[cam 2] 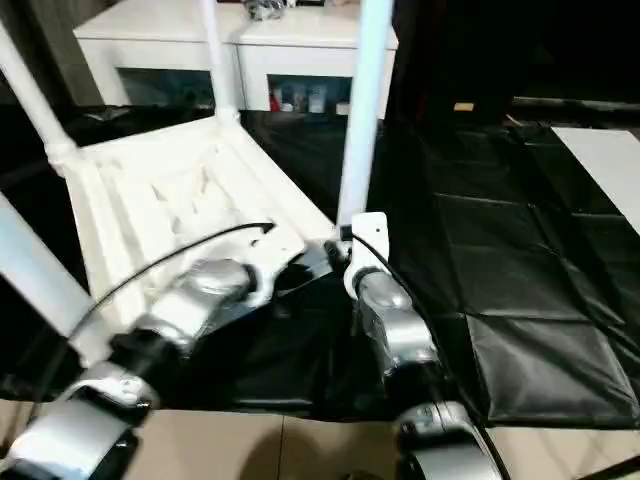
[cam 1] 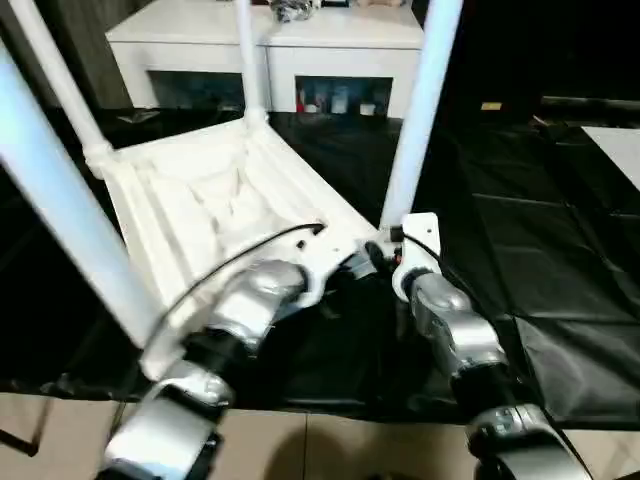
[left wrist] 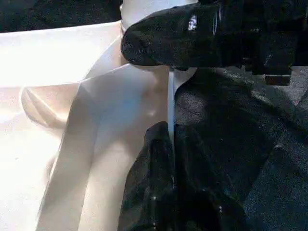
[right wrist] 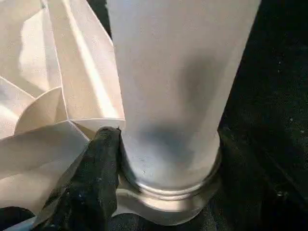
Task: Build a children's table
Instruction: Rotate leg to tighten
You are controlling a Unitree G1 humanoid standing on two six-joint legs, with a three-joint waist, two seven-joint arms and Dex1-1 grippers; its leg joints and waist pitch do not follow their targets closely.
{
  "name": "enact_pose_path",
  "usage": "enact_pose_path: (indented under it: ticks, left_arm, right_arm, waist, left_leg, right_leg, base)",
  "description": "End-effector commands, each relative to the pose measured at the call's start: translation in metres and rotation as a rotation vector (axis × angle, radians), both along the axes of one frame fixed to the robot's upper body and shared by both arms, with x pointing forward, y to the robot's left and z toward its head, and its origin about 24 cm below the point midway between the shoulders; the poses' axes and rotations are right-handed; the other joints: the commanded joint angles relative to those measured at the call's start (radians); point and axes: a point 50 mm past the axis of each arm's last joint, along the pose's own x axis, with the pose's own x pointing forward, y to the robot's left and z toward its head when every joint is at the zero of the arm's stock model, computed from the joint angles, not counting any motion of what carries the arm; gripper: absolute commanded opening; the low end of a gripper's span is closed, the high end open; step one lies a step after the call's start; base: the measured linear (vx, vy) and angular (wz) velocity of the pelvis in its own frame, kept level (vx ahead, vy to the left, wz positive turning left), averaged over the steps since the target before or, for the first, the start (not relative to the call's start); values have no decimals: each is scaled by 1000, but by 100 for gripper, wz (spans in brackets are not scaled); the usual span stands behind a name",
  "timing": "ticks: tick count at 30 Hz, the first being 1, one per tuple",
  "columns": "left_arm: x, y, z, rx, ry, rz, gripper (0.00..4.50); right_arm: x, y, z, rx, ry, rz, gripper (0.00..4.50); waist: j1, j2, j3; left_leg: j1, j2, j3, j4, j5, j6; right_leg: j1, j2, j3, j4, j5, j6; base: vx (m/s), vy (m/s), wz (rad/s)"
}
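Note:
The white tabletop (cam 1: 200, 210) lies upside down on black sheeting, ribbed underside up. Legs stand in its corner sockets: one near left (cam 1: 60, 200), one far left (cam 1: 60, 80), one at the back (cam 1: 247, 60) and one at the near right corner (cam 1: 420, 110). My left gripper (left wrist: 171, 130) is shut on the tabletop's thin rim (left wrist: 171, 96) beside that near right corner. My right gripper (cam 1: 385, 242) wraps the base of the near right leg (right wrist: 178, 86). One of its fingers (right wrist: 96, 163) presses against the leg just above the socket (right wrist: 168, 202); the other finger is on the opposite side of the leg.
A white cabinet (cam 1: 270, 45) with dark glass doors stands close behind the tabletop. Black sheeting (cam 1: 540, 230) covers the surface to the right, with a white panel (cam 1: 620, 150) at its far right edge. Beige floor (cam 1: 330, 445) lies in front.

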Motion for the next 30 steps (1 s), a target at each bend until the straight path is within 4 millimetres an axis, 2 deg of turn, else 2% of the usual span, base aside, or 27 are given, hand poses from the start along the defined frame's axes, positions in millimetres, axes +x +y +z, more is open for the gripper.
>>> enact_pose_path:
  ticks: [1, 3, 5, 6, 9, 10, 11, 13, 14, 15, 17, 19, 21, 23, 24, 25, 26, 27, 29, 30]
  left_arm:
    - [-1, -6, -4, 2, -2, 17, 0]
    - [-1, -2, -4, 5, 0, 3, 0]
    - [-1, 1, -4, 8, 2, -13, 0]
    - [-2, 5, -4, 11, 4, -19, 0]
    - [-4, 13, -4, 14, 10, -54, 0]
    - [-5, 18, -3, 21, 12, -78, 0]
    - [-7, 21, -3, 20, 13, -111, 0]
    - [-12, 29, -3, 29, 24, -170, 0]
    - [-12, 29, -3, 29, 24, -170, 0]
    - [-18, 35, -2, 24, 46, -235, 0]
    - [-22, 40, -2, 29, 56, -292, 0]
    - [-35, 45, 3, 0, 86, -433, 0]
    - [-39, 47, 5, 2, 96, -482, 0]
    - [-43, 49, 8, -10, 115, -517, 0]
    - [-44, 49, 9, -16, 119, -528, 0]
    - [-45, 49, 11, -25, 125, -537, 0]
    - [-46, 49, 12, -31, 129, -542, 0]
    - [-46, 50, 13, -32, 131, -546, 0]
    - [-46, 51, 13, -25, 125, -546, 0]
    - [-46, 51, 13, -22, 123, -547, 0]
  right_arm:
    - [-10, 32, -3, -7, -15, 175, 323]
    - [-11, 30, 2, -5, -58, 203, 342]
    - [-11, 25, 5, -6, -73, 198, 342]
    - [-11, 20, 7, -10, -80, 207, 368]
    - [-16, 5, 11, -26, -74, 289, 386]
    - [-19, 0, 14, -44, -76, 356, 386]
    - [-23, -5, 16, -49, -79, 412, 386]
    - [-31, -19, 22, -76, -79, 551, 386]
    - [-31, -19, 22, -76, -79, 551, 386]
    - [-39, -29, 26, -76, -74, 660, 386]
    - [-46, -38, 29, -83, -65, 747, 386]
    - [-52, -50, 30, -104, -19, 844, 386]
    - [-54, -54, 31, -123, -1, 878, 386]
    - [-52, -57, 31, -140, 8, 888, 386]
    - [-51, -58, 32, -144, 10, 885, 386]
    - [-49, -59, 33, -151, 10, 883, 386]
    - [-48, -59, 33, -157, 10, 884, 386]
    - [-47, -60, 33, -163, 15, 889, 386]
    - [-45, -60, 33, -176, 23, 902, 386]
    - [-45, -60, 32, -167, 31, 909, 386]
  waist:
    - [3, -10, -52]
    - [5, -12, -53]
    - [8, -9, -53]
    - [6, -9, -52]
    - [10, -10, -53]
    - [6, -10, -52]
    - [7, -11, -52]
    - [9, -9, -52]
    - [11, -10, -54]
    - [14, -7, -53]
    - [16, -5, -54]
    - [21, -4, -57]
    - [24, -2, -58]
    - [28, -3, -61]
    - [34, -1, -61]
    - [38, -2, -61]
    - [46, -5, -61]
    - [49, -4, -61]
    - [50, -4, -59]
    - [50, -8, -59]
  left_leg:
    - [6, 19, -18, -84, -356, 32]
    - [5, 19, -18, -84, -348, 37]
    - [4, 21, -19, -85, -334, 42]
    - [0, 22, -19, -87, -334, 42]
    - [0, 24, -19, -86, -329, 50]
    - [-9, 24, -21, -90, -315, 54]
    - [-12, 23, -21, -89, -315, 59]
    - [-6, 25, -19, -87, -316, 63]
    - [-5, 28, -19, -86, -305, 65]
    - [-5, 29, -19, -86, -290, 71]
    - [-5, 33, -17, -84, -288, 82]
    - [-4, 35, -16, -82, -262, 85]
    - [-4, 38, -17, -83, -237, 91]
    - [1, 38, -12, -78, -206, 96]
    - [8, 39, -9, -76, -188, 103]
    - [5, 39, -8, -76, -173, 105]
    - [6, 39, -6, -75, -161, 108]
    - [7, 40, -6, -75, -158, 107]
    - [6, 38, -5, -75, -162, 101]
    - [6, 37, -5, -75, -175, 95]
  right_leg:
    - [32, -35, 16, -87, -450, -148]
    - [33, -36, 17, -88, -457, -145]
    - [34, -35, 18, -84, -436, -150]
    - [36, -35, 17, -84, -432, -152]
    - [39, -34, 19, -81, -410, -151]
    - [47, -34, 17, -78, -396, -156]
    - [48, -34, 16, -79, -406, -153]
    - [42, -37, 20, -82, -421, -152]
    - [43, -37, 20, -79, -401, -162]
    - [48, -37, 21, -76, -375, -172]
    - [46, -37, 23, -72, -337, -195]
    - [47, -38, 23, -63, -274, -229]
    - [49, -39, 22, -55, -231, -248]
    - [47, -37, 24, -49, -170, -270]
    - [42, -35, 25, -46, -130, -287]
    - [46, -36, 26, -40, -108, -295]
    - [47, -35, 26, -39, -101, -294]
    - [46, -36, 26, -37, -100, -295]
    - [47, -36, 26, -39, -114, -289]
    - [48, -37, 27, -41, -134, -282]
  base:
    - [0, 0, 0]
    - [0, 0, 0]
    - [0, 0, 0]
    - [0, 0, 0]
    - [0, 0, 0]
    - [0, 0, 0]
    - [0, 0, 0]
    - [0, 0, 0]
    - [0, 0, 0]
    - [0, 0, 0]
    - [0, 0, 0]
    - [0, 0, 0]
    - [0, 0, 0]
    - [0, 0, 0]
    - [0, 0, 0]
    - [0, 0, 0]
    - [0, 0, 0]
    - [0, 0, 0]
    - [0, 0, 0]
    - [0, 0, 0]
